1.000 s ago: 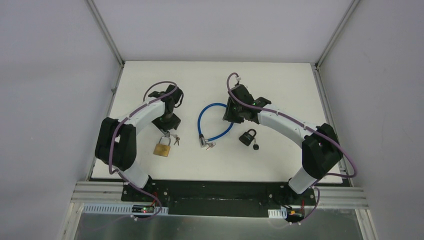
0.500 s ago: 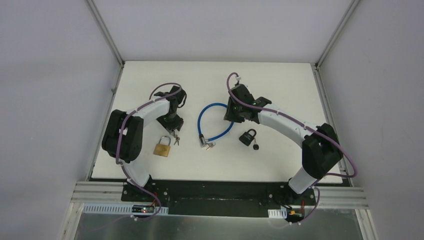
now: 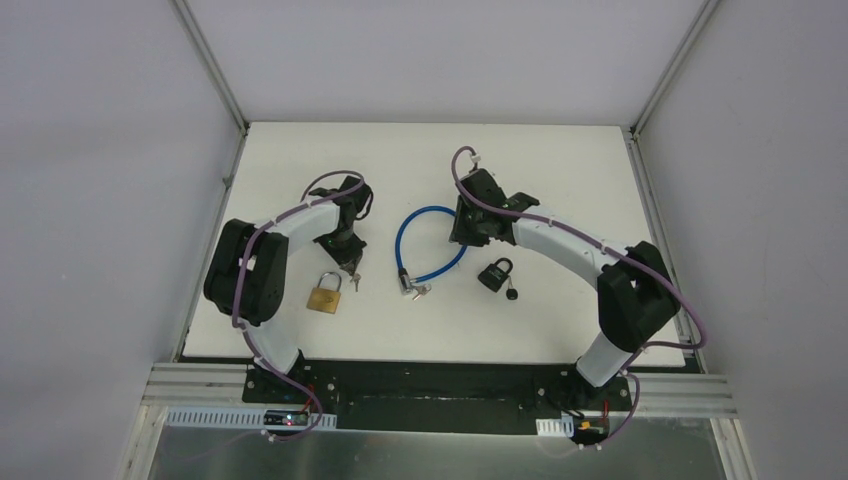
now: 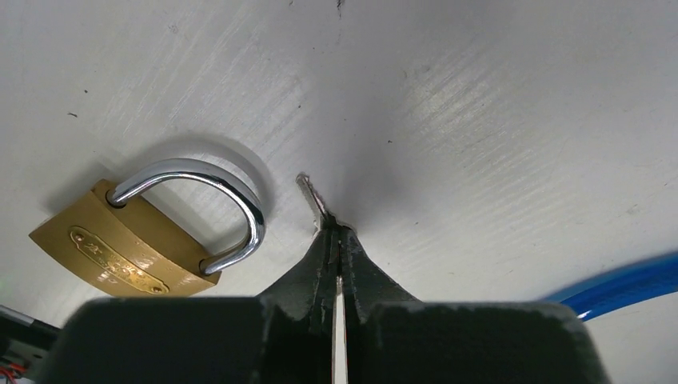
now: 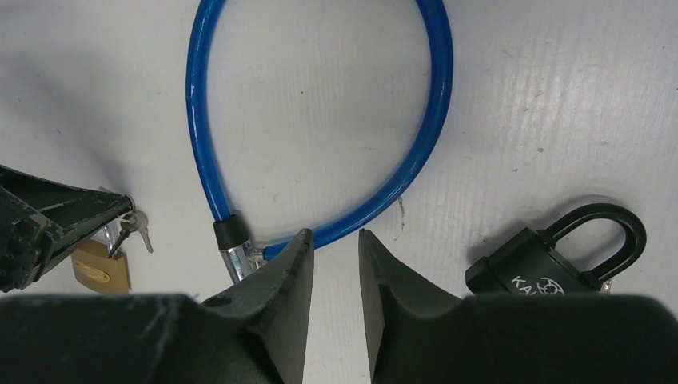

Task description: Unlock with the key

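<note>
White worktop | key pinched in left gripper near brass padlock, for insertion | right gripper narrowly parted, empty

Black padlock, right side of scene: white letters printed on its body, "KA" legible, the rest hidden behind the right gripper. Brass padlock, left side: stamped oval mark on its face, too blurred to read
</note>
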Action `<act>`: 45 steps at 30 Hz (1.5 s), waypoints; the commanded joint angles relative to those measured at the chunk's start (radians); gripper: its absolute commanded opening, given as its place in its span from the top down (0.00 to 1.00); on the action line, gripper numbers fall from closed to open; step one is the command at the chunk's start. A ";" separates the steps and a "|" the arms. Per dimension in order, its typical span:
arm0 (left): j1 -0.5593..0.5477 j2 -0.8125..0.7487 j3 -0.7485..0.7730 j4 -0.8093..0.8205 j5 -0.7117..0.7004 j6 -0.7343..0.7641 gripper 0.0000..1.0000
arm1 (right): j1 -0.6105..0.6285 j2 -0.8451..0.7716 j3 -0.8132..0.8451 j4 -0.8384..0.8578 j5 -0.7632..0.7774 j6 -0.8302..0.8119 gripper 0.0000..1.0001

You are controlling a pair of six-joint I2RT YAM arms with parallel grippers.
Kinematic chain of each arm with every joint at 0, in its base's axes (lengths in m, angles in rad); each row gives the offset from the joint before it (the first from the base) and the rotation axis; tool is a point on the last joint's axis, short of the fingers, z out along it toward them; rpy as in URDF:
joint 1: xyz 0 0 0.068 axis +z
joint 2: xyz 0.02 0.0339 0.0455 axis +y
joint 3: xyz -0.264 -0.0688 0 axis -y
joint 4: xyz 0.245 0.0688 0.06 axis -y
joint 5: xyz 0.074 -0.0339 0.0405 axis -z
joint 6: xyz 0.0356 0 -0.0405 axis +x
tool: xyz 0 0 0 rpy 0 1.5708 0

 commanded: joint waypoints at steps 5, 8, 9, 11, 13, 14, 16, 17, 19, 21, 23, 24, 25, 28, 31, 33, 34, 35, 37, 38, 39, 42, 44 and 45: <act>-0.009 -0.119 -0.019 0.018 -0.016 0.105 1.00 | -0.031 -0.007 0.040 0.033 -0.039 0.011 0.70; -0.009 -0.177 -0.035 0.030 0.002 0.162 1.00 | -0.039 -0.010 0.024 0.074 -0.087 0.013 0.70; -0.009 -0.197 -0.044 0.044 0.018 0.187 1.00 | -0.041 -0.010 0.020 0.091 -0.122 0.013 0.69; -0.009 -0.239 -0.066 0.081 0.055 0.240 1.00 | -0.041 -0.008 0.009 0.132 -0.185 0.013 0.67; -0.009 -0.295 -0.107 0.160 0.116 0.308 1.00 | -0.041 -0.006 -0.002 0.189 -0.261 0.024 0.65; -0.009 -0.329 -0.127 0.211 0.151 0.354 1.00 | -0.041 -0.005 -0.006 0.227 -0.293 0.039 0.63; -0.009 -0.399 -0.154 0.310 0.252 0.413 1.00 | -0.041 -0.002 -0.008 0.280 -0.356 0.077 0.58; -0.009 -0.433 -0.160 0.353 0.294 0.433 1.00 | -0.041 -0.002 -0.007 0.305 -0.381 0.102 0.55; -0.009 -0.491 -0.160 0.424 0.376 0.461 1.00 | -0.041 -0.009 -0.012 0.358 -0.414 0.153 0.42; -0.009 -0.532 -0.147 0.478 0.449 0.481 1.00 | -0.040 -0.024 -0.025 0.426 -0.437 0.209 0.35; -0.009 -0.559 -0.127 0.532 0.521 0.496 1.00 | -0.039 -0.038 -0.031 0.490 -0.458 0.230 0.32; -0.009 -0.565 -0.111 0.547 0.574 0.503 1.00 | -0.040 -0.042 -0.033 0.523 -0.477 0.227 0.31; -0.009 -0.569 -0.092 0.551 0.604 0.508 1.00 | -0.039 -0.047 -0.041 0.579 -0.508 0.212 0.31; -0.009 -0.556 -0.014 0.546 0.740 0.535 1.00 | -0.039 -0.095 -0.092 0.749 -0.600 0.112 0.30; -0.009 -0.532 0.061 0.517 0.868 0.548 1.00 | -0.039 -0.167 -0.147 0.863 -0.636 0.056 0.30; -0.009 -0.515 0.104 0.490 0.930 0.549 1.00 | -0.039 -0.199 -0.152 0.869 -0.636 0.056 0.30; -0.009 -0.509 0.122 0.479 0.957 0.550 1.00 | -0.038 -0.209 -0.150 0.870 -0.636 0.056 0.30; -0.009 -0.505 0.137 0.475 0.981 0.548 1.00 | -0.038 -0.215 -0.146 0.869 -0.636 0.056 0.30; -0.009 -0.502 0.154 0.470 1.022 0.543 1.00 | -0.038 -0.221 -0.135 0.870 -0.636 0.056 0.30; -0.009 -0.502 0.160 0.469 1.033 0.542 1.00 | -0.038 -0.220 -0.128 0.871 -0.636 0.056 0.30; -0.009 -0.503 0.166 0.464 1.042 0.544 1.00 | -0.036 -0.220 -0.118 0.869 -0.636 0.056 0.30; -0.009 -0.505 0.177 0.452 1.052 0.543 1.00 | -0.035 -0.222 -0.103 0.852 -0.636 0.056 0.30; -0.009 -0.504 0.182 0.452 1.061 0.535 1.00 | -0.032 -0.226 -0.101 0.841 -0.636 0.056 0.30; -0.009 -0.503 0.182 0.451 1.065 0.533 1.00 | -0.030 -0.231 -0.101 0.835 -0.636 0.056 0.30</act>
